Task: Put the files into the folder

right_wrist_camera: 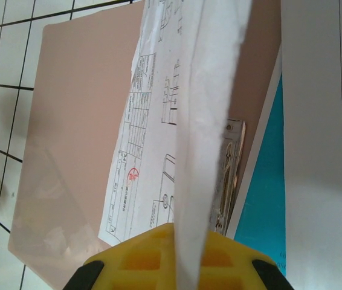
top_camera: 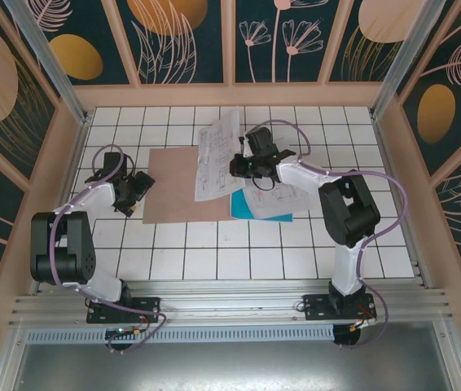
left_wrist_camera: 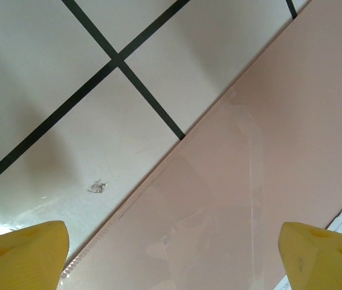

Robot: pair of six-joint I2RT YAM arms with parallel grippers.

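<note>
The folder (top_camera: pixel 173 191) lies flat on the white tiled table (top_camera: pixel 239 252), a little left of the middle, its pinkish-brown card bare over the left half. White printed sheets (top_camera: pixel 218 155) lie tilted across its right part and run past its far edge.

In the right wrist view, one printed sheet (right_wrist_camera: pixel 150 139) rests on the card. It carries black line diagrams and a grid of small text too fine to read. A round red stamp (right_wrist_camera: pixel 132 176) near its lower edge is also illegible. A small metal clip (right_wrist_camera: pixel 232 169) sits on the folder near its right edge. Just right of that lies the cyan-blue sheet (right_wrist_camera: pixel 267 205), and over it is another white page (right_wrist_camera: pixel 319 121) with rows of tiny characters I cannot make out.

The right gripper (right_wrist_camera: pixel 180 244) has its yellow fingers pressed together on a lifted sheet (right_wrist_camera: pixel 210 90), which rises edge-on from between them. From above, this gripper sits over the folder's right side.

The left gripper (top_camera: pixel 138 198) is at the folder's left edge, towards the near corner. In its wrist view the yellow fingertips (left_wrist_camera: pixel 23 254) stand wide apart, and the card's edge runs diagonally under them across the dark grout lines.

Bare tiles lie left of the folder, in a band between it and the arm bases, and along the right and far sides up to the wooden-framed walls (top_camera: pixel 239 94).
</note>
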